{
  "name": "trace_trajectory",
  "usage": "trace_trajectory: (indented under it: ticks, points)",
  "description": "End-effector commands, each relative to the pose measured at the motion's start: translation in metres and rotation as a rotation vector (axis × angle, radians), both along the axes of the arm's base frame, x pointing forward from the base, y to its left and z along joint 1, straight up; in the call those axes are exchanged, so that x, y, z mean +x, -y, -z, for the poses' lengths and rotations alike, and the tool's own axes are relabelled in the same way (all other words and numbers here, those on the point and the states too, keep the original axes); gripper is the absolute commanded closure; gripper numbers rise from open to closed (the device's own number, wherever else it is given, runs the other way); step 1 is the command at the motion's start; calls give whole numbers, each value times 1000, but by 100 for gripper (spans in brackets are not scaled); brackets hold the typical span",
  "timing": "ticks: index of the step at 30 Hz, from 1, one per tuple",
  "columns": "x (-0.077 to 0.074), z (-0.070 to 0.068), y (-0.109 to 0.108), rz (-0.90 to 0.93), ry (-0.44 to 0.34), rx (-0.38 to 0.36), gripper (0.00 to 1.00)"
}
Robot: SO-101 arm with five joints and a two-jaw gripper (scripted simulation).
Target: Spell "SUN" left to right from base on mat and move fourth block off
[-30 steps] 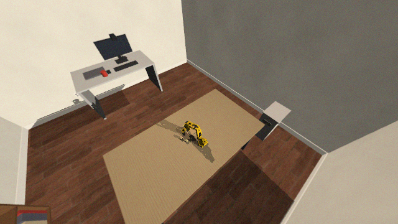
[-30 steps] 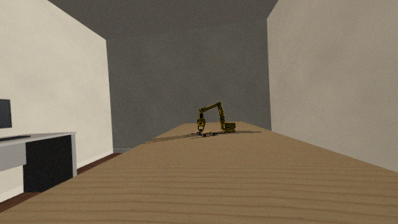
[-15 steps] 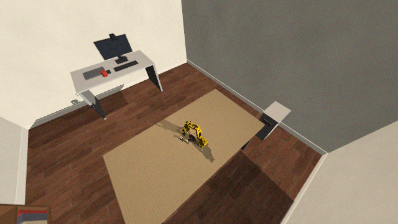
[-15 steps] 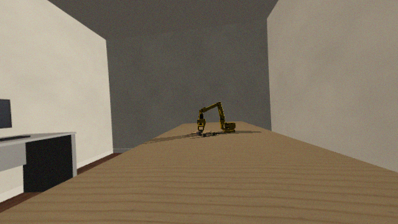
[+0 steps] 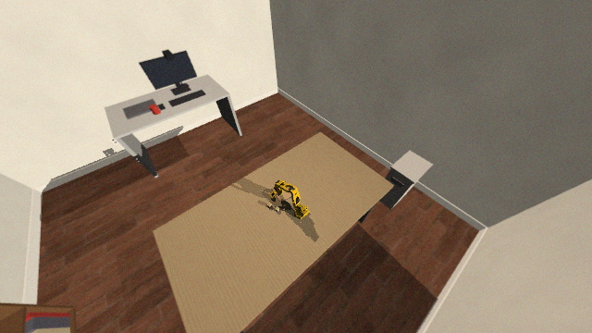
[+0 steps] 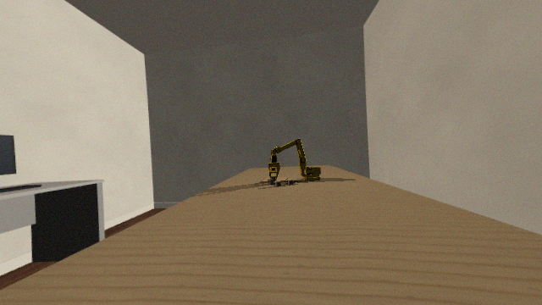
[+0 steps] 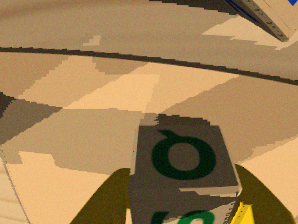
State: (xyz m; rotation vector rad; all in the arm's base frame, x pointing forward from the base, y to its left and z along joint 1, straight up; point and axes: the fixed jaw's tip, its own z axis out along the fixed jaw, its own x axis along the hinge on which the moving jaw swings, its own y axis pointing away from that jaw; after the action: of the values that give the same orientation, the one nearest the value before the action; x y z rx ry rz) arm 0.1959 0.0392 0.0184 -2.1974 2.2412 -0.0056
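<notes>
Between the fingers (image 5: 273,196) (image 6: 271,174) sits a lettered block (image 6: 271,181) (image 7: 184,155).

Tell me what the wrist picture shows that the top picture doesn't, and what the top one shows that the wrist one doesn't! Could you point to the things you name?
Only the wrist view shows letters you can read, like the green Q (image 7: 184,158) on the block (image 7: 145,145) between the fingers.

Only the top view shows the desk (image 5: 208,85), the computer screen (image 5: 171,71) and the red thing (image 5: 154,109) on the desk.

Both show blocks, tiny from the top, and yellow parts of the robot (image 5: 295,194) (image 7: 245,215).
</notes>
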Motion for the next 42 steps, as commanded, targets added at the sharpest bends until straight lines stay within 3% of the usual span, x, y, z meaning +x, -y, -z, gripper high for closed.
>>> trace_trajectory:
  ticks: [1, 14, 33, 42]
  points:
    - [10, -12, -3, 0, 76, 17, 88]
    - [10, -12, -3, 0, 76, 17, 84]
    - [10, -12, -3, 0, 76, 17, 68]
    - [10, -12, -3, 0, 76, 17, 67]
